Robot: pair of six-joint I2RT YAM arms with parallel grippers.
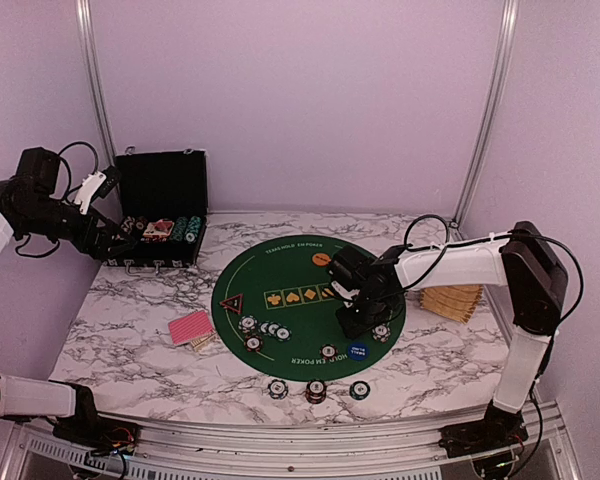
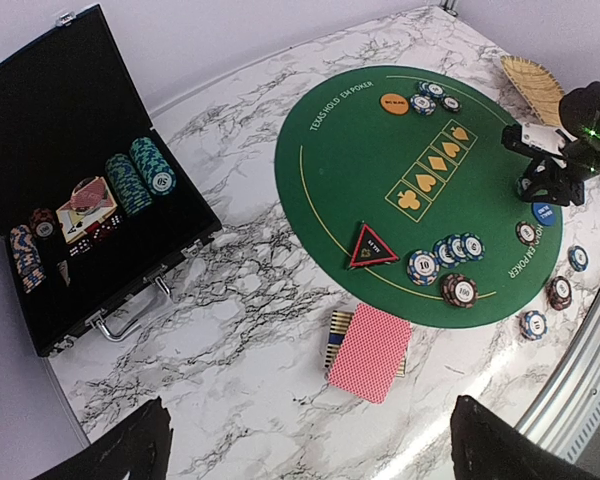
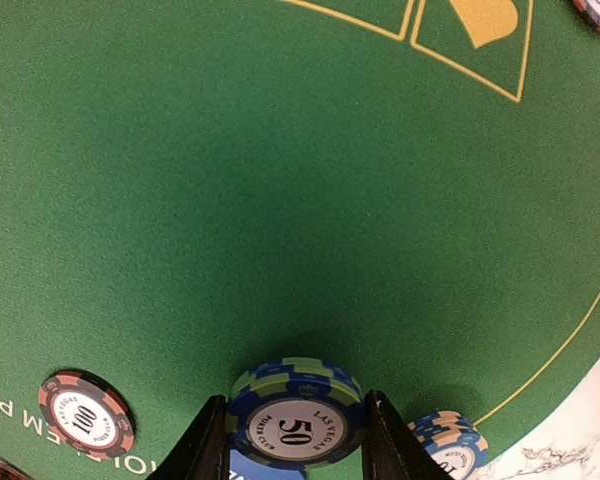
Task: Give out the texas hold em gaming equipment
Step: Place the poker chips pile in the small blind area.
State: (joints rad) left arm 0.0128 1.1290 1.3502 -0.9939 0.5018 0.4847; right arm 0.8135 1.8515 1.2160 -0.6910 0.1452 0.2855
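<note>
Though chip (image 3: 297, 425) near edge, open mat (image 3: 230, 200) beyond.

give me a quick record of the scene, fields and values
right gripper: shut on blue 50 chip, over green mat
left gripper: open, holding nothing
chip case: open, back left, chip stacks inside
red-backed cards: on marble table, off the mat
triangle marker: on mat, near its left edge
loose chips: three on marble at near edge

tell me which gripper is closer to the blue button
Right. The right gripper, closed on a 50 chip, sits just beside the blue button; the left gripper is open, far off by the black case.
</note>
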